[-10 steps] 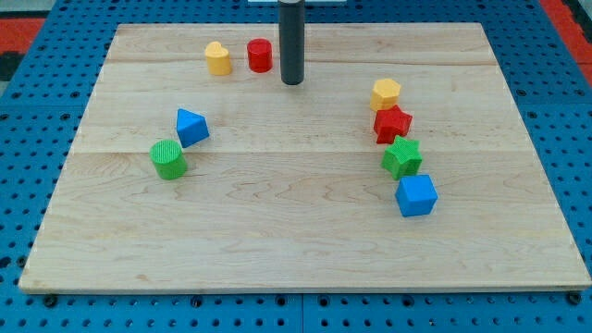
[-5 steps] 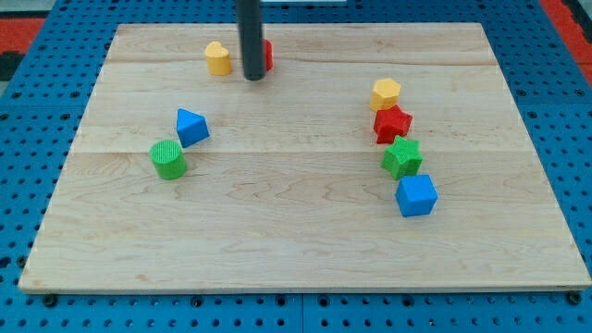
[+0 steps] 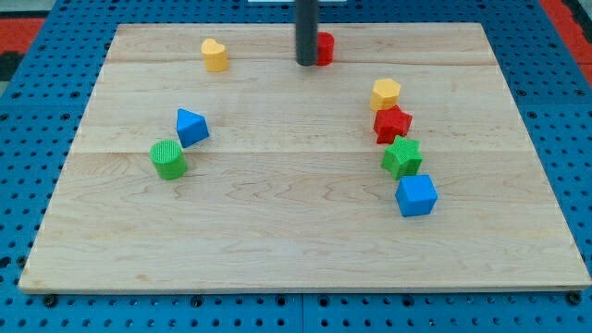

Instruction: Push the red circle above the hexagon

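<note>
The red circle [image 3: 325, 47] stands near the board's top edge, a little right of centre, partly hidden behind the rod. My tip [image 3: 306, 62] rests against its left side. The yellow hexagon [image 3: 387, 93] lies lower and to the right of the red circle, at the top of a column of blocks on the right side.
Below the hexagon stand a red star [image 3: 392, 123], a green star [image 3: 402, 158] and a blue cube [image 3: 416, 195]. A yellow heart [image 3: 215, 55] lies at the upper left. A blue triangle-like block [image 3: 191, 127] and a green cylinder [image 3: 168, 159] lie at the left. The wooden board [image 3: 277, 240] ends close above the red circle.
My tip went left past the red circle, then swept right, pushing the red circle rightward along the top. The yellow heart shifted slightly left.
</note>
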You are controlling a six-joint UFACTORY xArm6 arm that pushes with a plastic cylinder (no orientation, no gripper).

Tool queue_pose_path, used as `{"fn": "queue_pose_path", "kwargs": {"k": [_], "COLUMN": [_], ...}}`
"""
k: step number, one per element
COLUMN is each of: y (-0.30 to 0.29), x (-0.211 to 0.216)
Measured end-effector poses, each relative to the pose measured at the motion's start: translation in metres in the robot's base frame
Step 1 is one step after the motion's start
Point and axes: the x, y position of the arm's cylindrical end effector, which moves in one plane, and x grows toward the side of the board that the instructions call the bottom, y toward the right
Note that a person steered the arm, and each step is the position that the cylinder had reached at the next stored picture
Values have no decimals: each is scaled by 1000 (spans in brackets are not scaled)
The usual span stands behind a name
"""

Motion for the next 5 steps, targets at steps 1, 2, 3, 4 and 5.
{"fn": "queue_pose_path", "kwargs": {"k": [1,2,3,4,5], "y": [-30,-51,-49,-33,12], "x": [-23,-40,-56,-57,-52]}}
